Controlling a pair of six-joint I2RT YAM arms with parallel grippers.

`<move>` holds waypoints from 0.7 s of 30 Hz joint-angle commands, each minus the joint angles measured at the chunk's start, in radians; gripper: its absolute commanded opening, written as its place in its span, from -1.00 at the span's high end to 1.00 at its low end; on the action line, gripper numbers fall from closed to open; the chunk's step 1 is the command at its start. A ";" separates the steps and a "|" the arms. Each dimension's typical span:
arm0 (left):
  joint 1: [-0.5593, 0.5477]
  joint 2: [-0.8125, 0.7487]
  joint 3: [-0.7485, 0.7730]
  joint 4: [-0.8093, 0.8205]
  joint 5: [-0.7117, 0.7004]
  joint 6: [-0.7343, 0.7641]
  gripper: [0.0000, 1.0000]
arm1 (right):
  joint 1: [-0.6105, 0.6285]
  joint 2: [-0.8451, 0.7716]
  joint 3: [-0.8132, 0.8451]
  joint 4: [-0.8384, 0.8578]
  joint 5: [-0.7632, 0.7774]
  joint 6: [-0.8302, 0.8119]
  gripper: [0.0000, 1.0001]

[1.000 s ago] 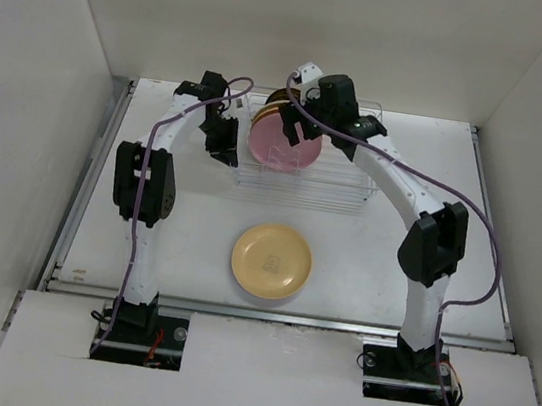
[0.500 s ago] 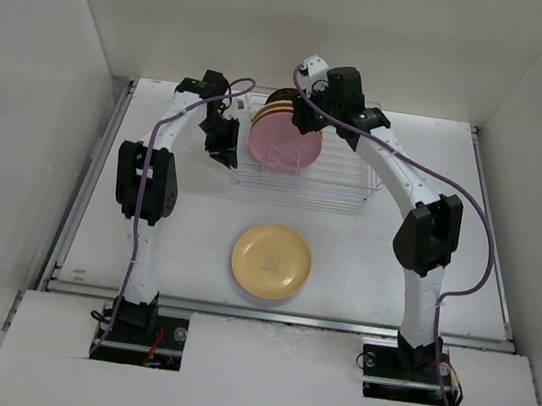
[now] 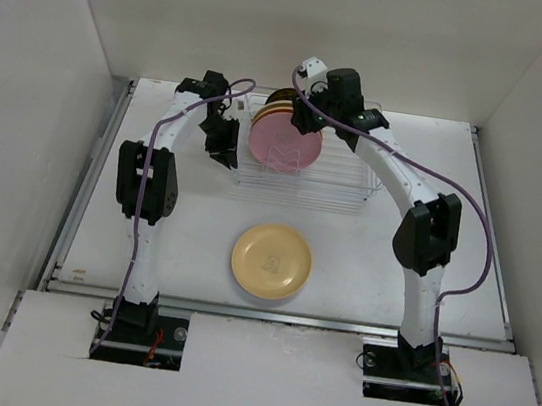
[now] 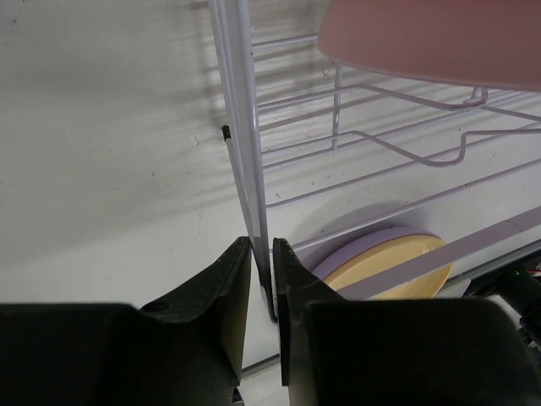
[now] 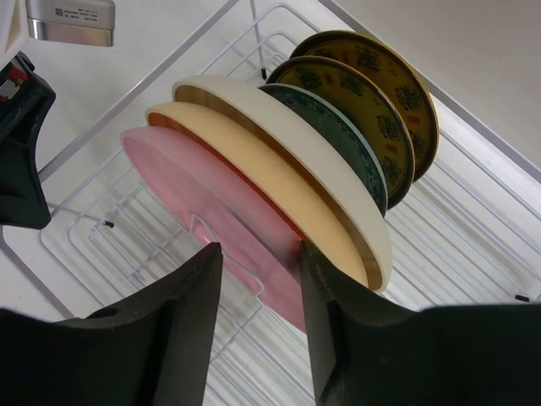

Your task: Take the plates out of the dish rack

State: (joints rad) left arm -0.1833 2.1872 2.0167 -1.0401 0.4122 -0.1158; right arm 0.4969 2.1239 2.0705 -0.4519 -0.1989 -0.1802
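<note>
A white table [image 3: 145, 236] sits boxed in by plain white walls [image 3: 60, 52], with a metal rail [image 3: 275, 315] along its near edge. The dish rack [image 3: 340, 180] stands at the far middle of the table. A flat yellow plate [image 3: 271, 261] lies near the front, well apart from the rack.

The left arm [image 3: 142, 185] rises from its base and bends inward, so that the left gripper [image 4: 263, 269] meets the rack's left end, its fingers pressed together on a wire of the rim. The right arm [image 3: 428, 235] arches over the rack from the right. The right gripper [image 5: 260, 258] points down at the row of plates [image 5: 338, 127] — its fingers stand one on each side of the pink plate [image 5: 194, 186], the nearest of the row. Whether the pads press that plate or stand just off it I cannot tell.

The top view shows mostly pink in the rack. The right wrist view sorts out the row behind it: a pale yellow plate [image 5: 245, 156], a cream plate [image 5: 296, 139], a teal-patterned plate [image 5: 347, 139], then two brown-and-yellow plates [image 5: 372, 101] — all on edge and tilted the same way. Only the left wrist view shows a lavender edge [image 4: 355, 254] under the flat yellow plate, seen through the rack's wires.
</note>
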 commanded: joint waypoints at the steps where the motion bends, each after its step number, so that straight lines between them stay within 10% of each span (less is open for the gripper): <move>1: -0.004 0.006 0.036 -0.047 0.007 0.013 0.73 | -0.007 0.050 -0.015 0.021 -0.028 0.016 0.03; 7: -0.004 0.025 0.047 -0.057 0.007 0.022 0.73 | -0.017 0.090 -0.026 0.042 -0.008 0.025 0.17; 11: -0.004 0.025 0.047 -0.057 0.007 0.022 1.00 | -0.017 0.067 -0.067 0.065 0.047 0.025 0.94; 21: -0.004 0.006 -0.006 -0.037 0.054 -0.019 1.00 | -0.017 -0.120 -0.171 0.157 0.168 0.025 1.00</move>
State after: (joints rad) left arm -0.1791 2.2002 2.0369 -1.0603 0.3920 -0.1173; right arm 0.4747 2.1101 1.9072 -0.3435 -0.0463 -0.2459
